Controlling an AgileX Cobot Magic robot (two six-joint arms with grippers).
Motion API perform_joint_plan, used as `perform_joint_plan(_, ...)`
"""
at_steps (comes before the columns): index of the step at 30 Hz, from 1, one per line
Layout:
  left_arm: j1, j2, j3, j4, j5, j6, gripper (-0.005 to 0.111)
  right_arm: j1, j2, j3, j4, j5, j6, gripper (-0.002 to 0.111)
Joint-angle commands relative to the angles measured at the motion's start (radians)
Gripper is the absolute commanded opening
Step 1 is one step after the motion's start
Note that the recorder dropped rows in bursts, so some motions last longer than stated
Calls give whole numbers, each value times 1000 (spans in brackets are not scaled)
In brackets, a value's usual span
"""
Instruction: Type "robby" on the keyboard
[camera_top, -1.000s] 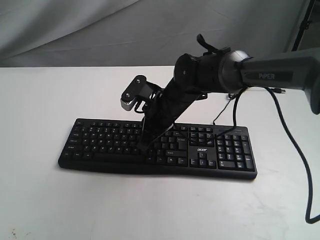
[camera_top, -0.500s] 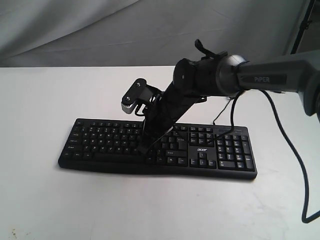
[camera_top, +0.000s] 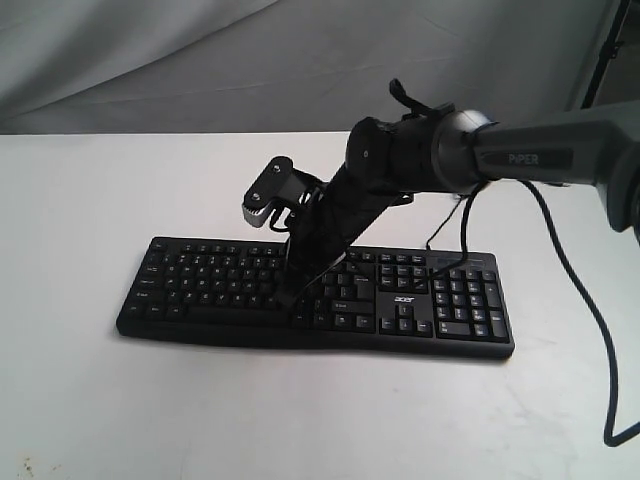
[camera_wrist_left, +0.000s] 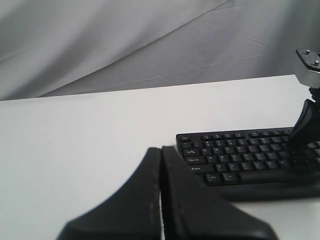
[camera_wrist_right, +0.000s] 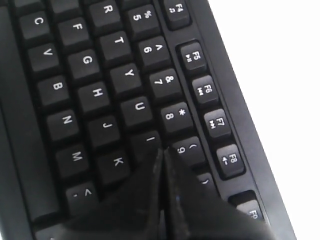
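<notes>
The black keyboard (camera_top: 315, 297) with a number pad and white "acer" logo lies across the middle of the white table. My right gripper (camera_top: 287, 298) reaches over it, shut and empty, its tips down among the letter keys. In the right wrist view the right gripper (camera_wrist_right: 163, 150) points between the I and 9 keys of the keyboard (camera_wrist_right: 85, 90), over where the O key sits; I cannot tell if it presses. My left gripper (camera_wrist_left: 161, 149) is shut and empty, held off beyond the end of the keyboard (camera_wrist_left: 240, 155) that carries the Esc and Tab keys. The exterior view does not show it.
The white table (camera_top: 100, 400) stretches around the keyboard. A thin black cable (camera_top: 590, 310) hangs from the right arm and loops down at the right edge. A grey cloth backdrop (camera_top: 200, 60) stands behind the table.
The right arm shifted slightly left between one second ago and half a second ago. Since then nothing has visibly moved.
</notes>
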Motion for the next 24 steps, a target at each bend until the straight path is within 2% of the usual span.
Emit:
perform_joint_plan(1,-6,-3,4,5,-5,-3,0,6,-54,-3,-3,0,-5,0)
perform_joint_plan(14,-6,-3,4,5,-5,-3,0,126,-60,-3,41,-48,-39,0)
perform_joint_plan(24,-6,-3,4,5,-5,-3,0,141,-48,-3,61,-78,-46,0)
